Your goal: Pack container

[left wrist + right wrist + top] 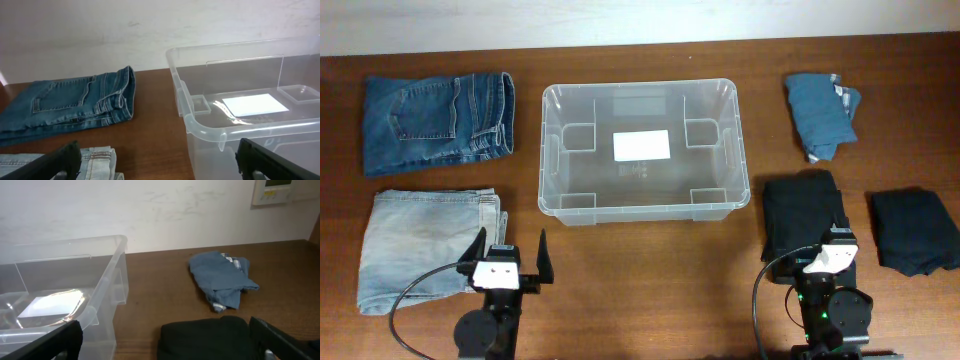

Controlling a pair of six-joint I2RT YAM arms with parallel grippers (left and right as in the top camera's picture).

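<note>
The clear plastic container (640, 88) stands mid-table, holding nothing but a white label (641, 145) on its base. My left gripper (511, 238) hovers open near the front edge, between the container's front left corner and folded light-wash jeans (425, 245). In the left wrist view the left gripper (157, 165) frames bare wood, with the container (200, 127) to its right. My right gripper (825, 238) stands open over the near end of a folded black garment (802, 212). In the right wrist view the right gripper (170, 342) spans that black garment (205, 337).
Folded dark blue jeans (435, 120) lie at the back left. A crumpled blue garment (820, 112) lies at the back right and a second dark folded garment (915, 230) at the far right. A white wall rises behind the table.
</note>
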